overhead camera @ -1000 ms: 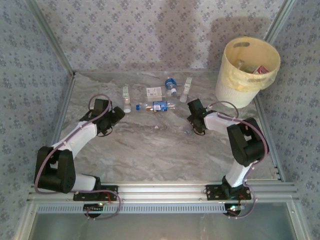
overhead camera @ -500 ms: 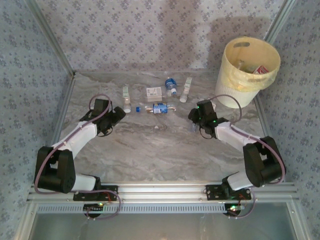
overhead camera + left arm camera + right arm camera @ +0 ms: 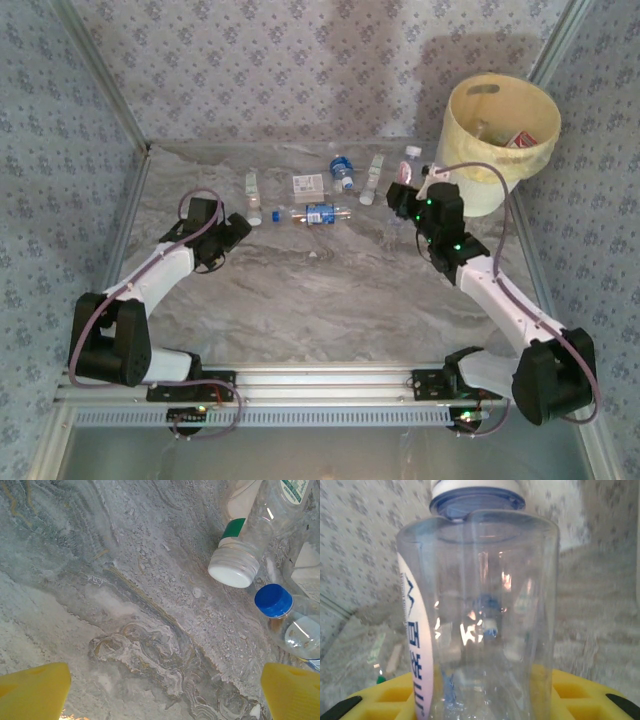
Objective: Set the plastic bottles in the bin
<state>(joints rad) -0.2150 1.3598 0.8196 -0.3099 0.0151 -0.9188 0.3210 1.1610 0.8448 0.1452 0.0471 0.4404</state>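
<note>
Right gripper [image 3: 405, 182] swung toward bin [image 3: 541, 110]; held bottle [image 3: 480, 605] upright, cap up.

Bottle [image 3: 480, 615]: clear glossy smooth plastic. Table [image 3: 125, 605]: grey marble-look, matt, grainy. Finger pads [image 3: 32, 687]: yellow, matt. Bin [image 3: 460, 115]: cream plastic, thin crinkly liner. Frame rail [image 3: 330, 375]: brushed metal.

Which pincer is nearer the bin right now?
Right. The right pincer, shut on a clear bottle, is just left of the bin. The left pincer, open, is far to the bin's left, near a white-capped bottle.
</note>
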